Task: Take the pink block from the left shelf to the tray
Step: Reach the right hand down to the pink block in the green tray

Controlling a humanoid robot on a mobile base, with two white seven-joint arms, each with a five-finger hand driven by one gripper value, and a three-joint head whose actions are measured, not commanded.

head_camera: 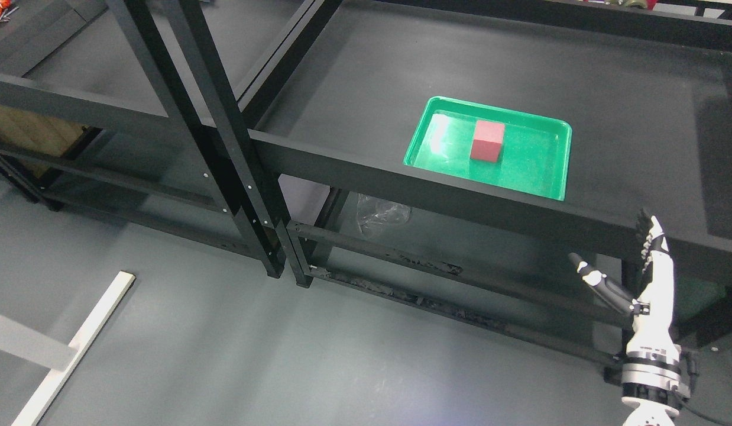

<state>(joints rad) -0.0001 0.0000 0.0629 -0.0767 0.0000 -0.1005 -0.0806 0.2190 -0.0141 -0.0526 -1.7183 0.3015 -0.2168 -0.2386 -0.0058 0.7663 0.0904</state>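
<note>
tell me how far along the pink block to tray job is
The move looks done: the pink cube-shaped block sits inside the shallow green plastic tray on the dark shelf top. Nothing is in hand; the right hand is low by the shelf edge, fingers open and empty. Nothing visible remains.

One pink block (487, 141); one green tray (542, 178); two black shelves (354, 171); one hand (653, 278).

Block (487, 141) sits inside the tray (534, 174), left of its middle. Tray rests on the right shelf unit's top (626, 118), close to the front rail. Left shelf unit (76, 89) stands beside it. Plastic bag (381, 214) lies on the lower level, below the tray. Right hand (650, 278) hangs lower right, in front of the rail.
</note>
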